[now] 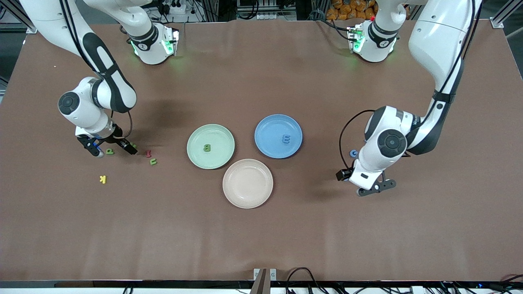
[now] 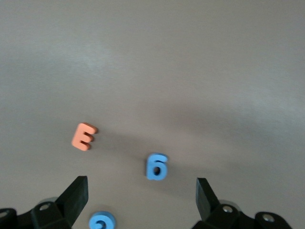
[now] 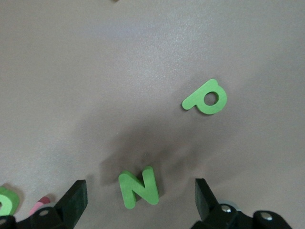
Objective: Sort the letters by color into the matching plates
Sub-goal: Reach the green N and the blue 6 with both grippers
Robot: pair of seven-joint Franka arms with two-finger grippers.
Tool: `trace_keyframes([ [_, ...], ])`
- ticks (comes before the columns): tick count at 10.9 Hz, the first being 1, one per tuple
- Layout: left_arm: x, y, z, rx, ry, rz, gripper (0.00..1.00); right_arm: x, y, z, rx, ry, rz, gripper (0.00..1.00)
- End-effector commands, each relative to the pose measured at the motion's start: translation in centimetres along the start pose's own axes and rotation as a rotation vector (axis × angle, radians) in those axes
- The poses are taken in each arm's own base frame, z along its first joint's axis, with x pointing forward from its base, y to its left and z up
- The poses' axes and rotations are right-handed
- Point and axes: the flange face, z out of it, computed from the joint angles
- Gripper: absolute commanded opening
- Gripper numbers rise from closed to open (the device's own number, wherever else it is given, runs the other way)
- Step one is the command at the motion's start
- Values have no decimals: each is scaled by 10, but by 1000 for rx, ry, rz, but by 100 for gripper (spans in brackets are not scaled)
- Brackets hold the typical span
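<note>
1. Nearest the front camera lies the beige-pink plate, bare; it belongs to neither colour.
2. Farther from the camera sit the green plate, with a green letter B in it, and the blue plate, with a blue letter in it. One letter of each colour looks sorted, so the job is in its early part.
3. Right pincer hangs low over the letters at the right arm's end of the table, jaws apart and holding nothing. Its wrist view shows a green N between the open fingers and a green P lying near it.
4. Left pincer hovers at the left arm's end, jaws apart and empty. Its wrist view shows a blue 6, a second blue letter at the frame's edge, and an orange E to be left alone.
5. My judgement: the step in hand is picking the next letters. The right pincer must drop squarely over the N, clamp it and carry it to the green plate; the left must centre on the 6.
6. A yellow K and a dark red letter lie among the greens; neither should be taken.
</note>
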Motion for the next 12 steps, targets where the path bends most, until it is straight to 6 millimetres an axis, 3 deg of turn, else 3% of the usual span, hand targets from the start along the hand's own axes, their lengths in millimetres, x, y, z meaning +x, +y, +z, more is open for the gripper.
trace_keyframes([
  [1, 1, -10, 5, 8, -13, -7, 100, -4, 2, 4, 2, 2, 19, 100],
  [8, 8, -14, 25, -13, 0, -25, 100, -7, -1, 9, -4, -3, 9, 81],
  [12, 12, -19, 37, -19, 3, -36, 100, -9, -3, 10, -5, -6, 4, 53],
])
